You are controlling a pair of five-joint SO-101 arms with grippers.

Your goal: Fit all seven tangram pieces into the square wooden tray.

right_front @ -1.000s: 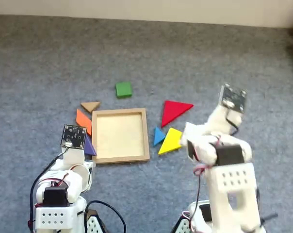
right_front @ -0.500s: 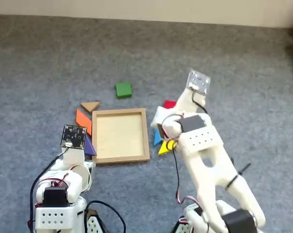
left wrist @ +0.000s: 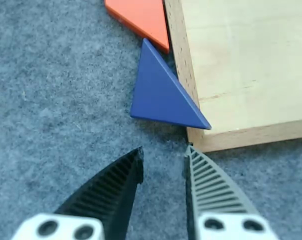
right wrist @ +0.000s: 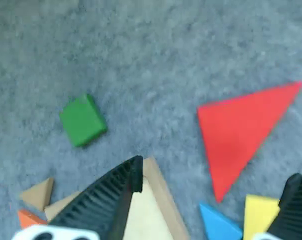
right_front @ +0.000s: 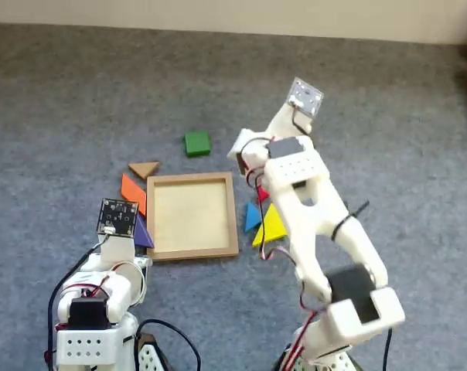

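**Tray bare, seven pieces outside it**

Tray (right_front: 233, 213): square, wooden, flat on the grey tabletop (right_front: 79, 100). Its floor is bare wood from rim to rim. All seven pieces lie around it.

Left side of the tray:
- Tan triangle (right_front: 144, 169) just beyond the tray's far left corner.
- Orange piece (right_front: 132, 192) next along the left rim, close to it.
- Dark blue triangle (left wrist: 161, 100) nearest the left arm. Its long edge crosses over the rim, and one tip nearly meets the orange piece.

Beyond the far rim:
- Green square (right_front: 197, 143), on its own and apart from the tray.

Right side of the tray:
- Red triangle (right wrist: 241, 130), the largest piece, off the far right corner. In the high view the right arm covers most of it.
- Light blue triangle (right_front: 253, 217), small, just beside the right rim.
- Yellow triangle (right_front: 272, 226), touching or nearly touching the light blue one on the side away from the tray.

Left gripper (left wrist: 164, 150): fingers slightly apart, holding nothing. It sits low at the tray's near left corner. One tip is just beside that corner and the dark blue triangle lies just past both tips.

Right gripper (right wrist: 216, 170): fingers wide apart, holding nothing. One finger is above the tray's far right corner, and the red triangle lies in the gap between the fingers. I cannot tell how high the gripper is above the tabletop.
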